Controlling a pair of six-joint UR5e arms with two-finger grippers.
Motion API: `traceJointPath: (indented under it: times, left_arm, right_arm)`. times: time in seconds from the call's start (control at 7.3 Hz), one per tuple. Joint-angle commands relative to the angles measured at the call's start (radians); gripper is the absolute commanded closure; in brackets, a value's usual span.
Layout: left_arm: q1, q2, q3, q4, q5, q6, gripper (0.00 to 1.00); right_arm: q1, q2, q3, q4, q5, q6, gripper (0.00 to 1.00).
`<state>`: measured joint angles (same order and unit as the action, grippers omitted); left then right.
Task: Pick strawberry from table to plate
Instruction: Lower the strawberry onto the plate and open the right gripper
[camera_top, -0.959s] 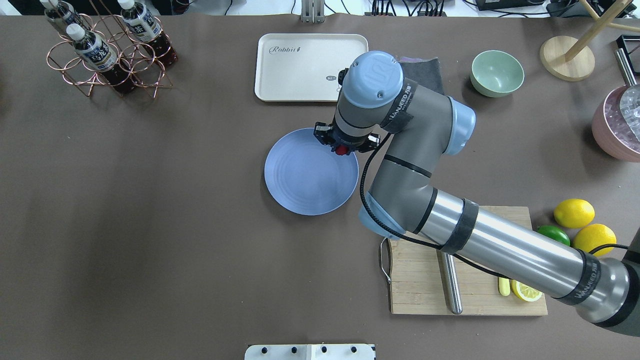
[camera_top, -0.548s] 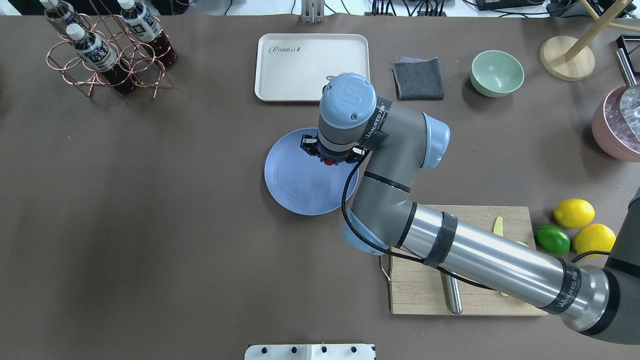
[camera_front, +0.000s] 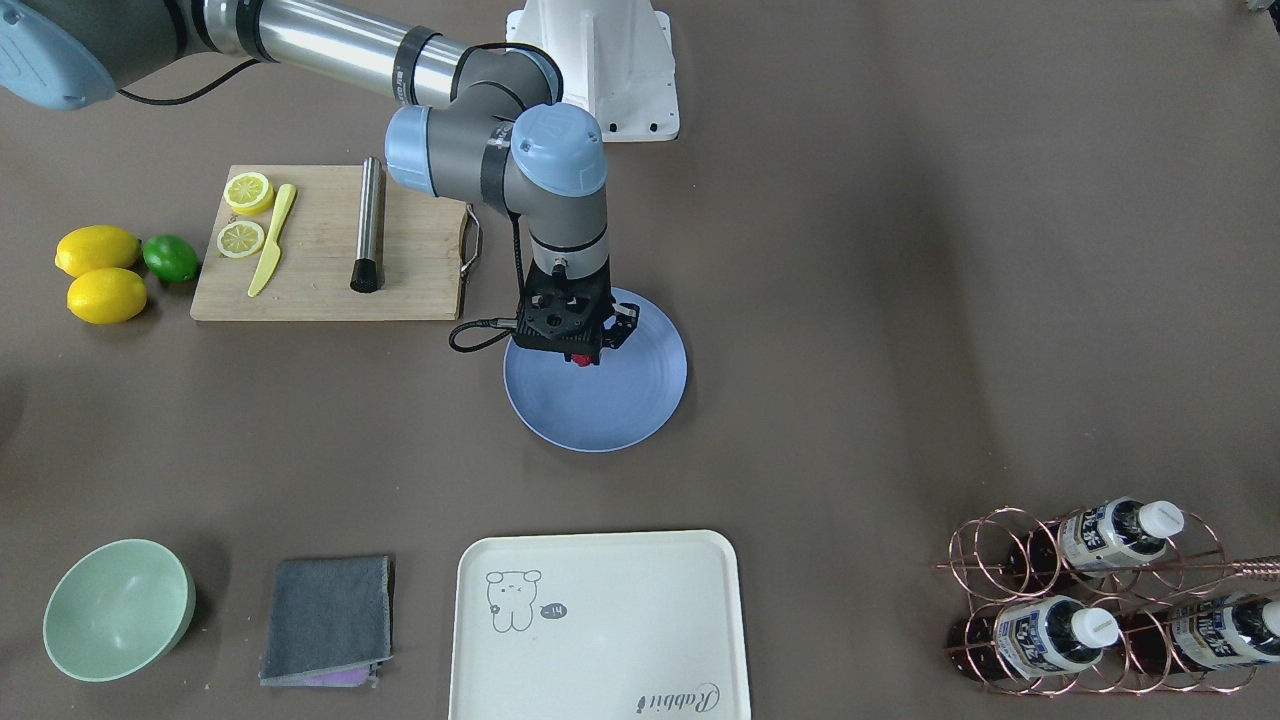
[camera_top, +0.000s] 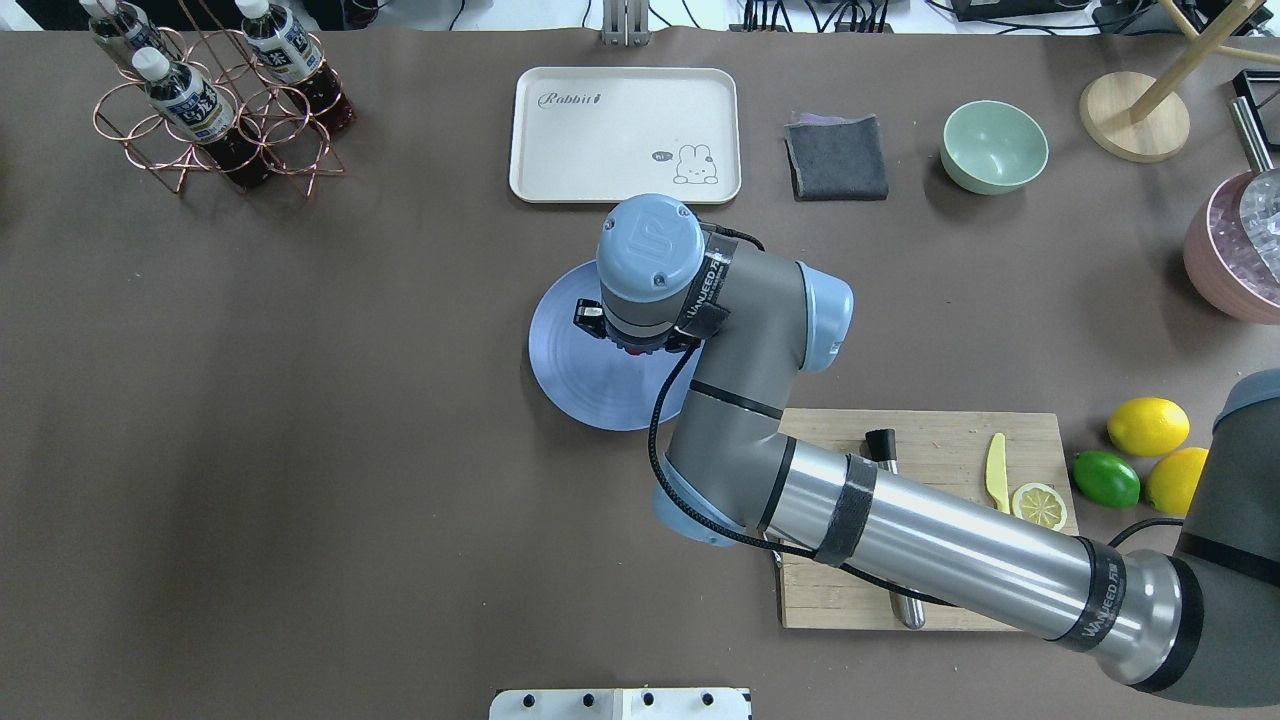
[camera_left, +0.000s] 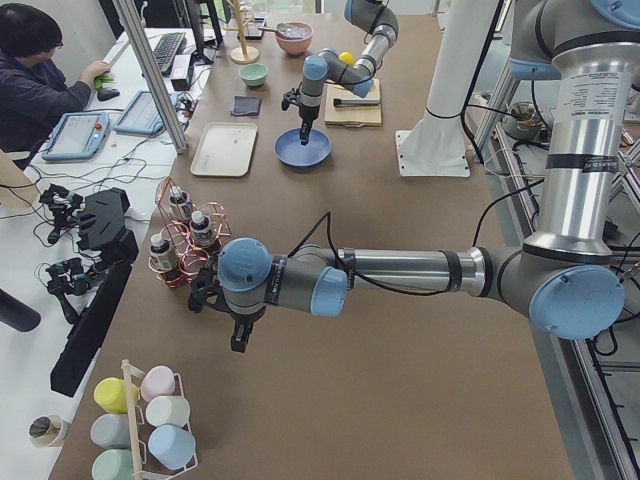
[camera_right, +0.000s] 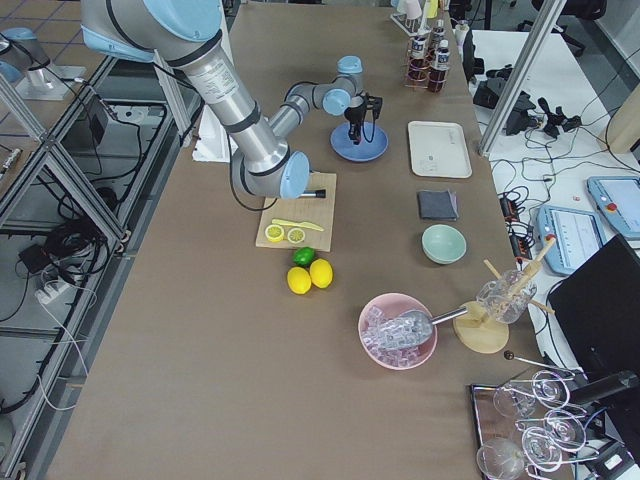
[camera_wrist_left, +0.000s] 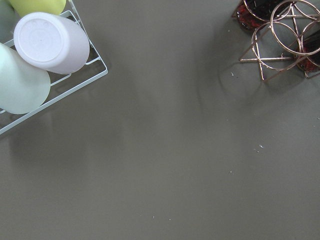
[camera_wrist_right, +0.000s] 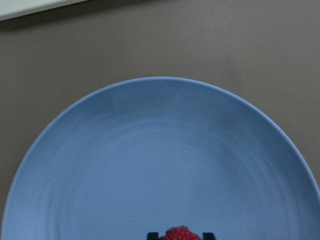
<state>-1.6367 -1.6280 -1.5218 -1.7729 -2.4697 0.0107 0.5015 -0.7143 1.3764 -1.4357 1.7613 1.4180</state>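
Observation:
My right gripper (camera_front: 580, 356) hangs over the round blue plate (camera_front: 612, 408), shut on the small red strawberry (camera_front: 580, 358). In the overhead view the wrist hides most of the gripper, and only a red sliver of strawberry (camera_top: 637, 350) shows above the plate (camera_top: 575, 385). The right wrist view has the strawberry (camera_wrist_right: 180, 234) between two dark fingertips (camera_wrist_right: 152, 234) at the bottom edge, with the plate (camera_wrist_right: 160, 160) filling the frame below. My left gripper (camera_left: 240, 340) shows only in the exterior left view, high over the brown table (camera_top: 300, 420); I cannot tell its state.
A cream tray (camera_top: 625, 130) lies behind the plate, with a grey cloth (camera_top: 837, 158) and mint bowl (camera_top: 994, 146) to its right. A cutting board (camera_top: 930, 470) with knife and lemon slice lies beneath my right arm. A copper bottle rack (camera_top: 215, 100) stands far left.
My right arm has swung toward the overhead view's lower left, carrying the strawberry from the plate's far right rim to over its middle. The tray's drawing is now uncovered.

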Motion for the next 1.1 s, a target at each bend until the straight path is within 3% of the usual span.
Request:
traceJointPath:
  times: [0.0, 0.55, 0.68, 0.82, 0.96]
  left_arm:
    - [0.000, 0.000, 0.000, -0.003, -0.001, 0.000, 0.02]
    - [0.000, 0.000, 0.000, -0.005, -0.002, 0.000, 0.02]
    - [0.000, 0.000, 0.000, -0.005, -0.002, 0.000, 0.02]
    - [0.000, 0.000, -0.001, -0.005, -0.002, 0.000, 0.02]
    - [0.000, 0.000, -0.003, -0.007, -0.002, 0.000, 0.02]
  right_arm:
    - [-0.006, 0.031, -0.058, 0.035, -0.020, 0.007, 1.00]
    - [-0.014, 0.030, -0.062, 0.051, -0.023, 0.006, 1.00]
    - [-0.012, 0.030, -0.062, 0.051, -0.023, 0.007, 0.89]
    - [-0.012, 0.029, -0.062, 0.051, -0.023, 0.007, 0.53]
    - [-0.012, 0.026, -0.062, 0.052, -0.023, 0.007, 0.30]
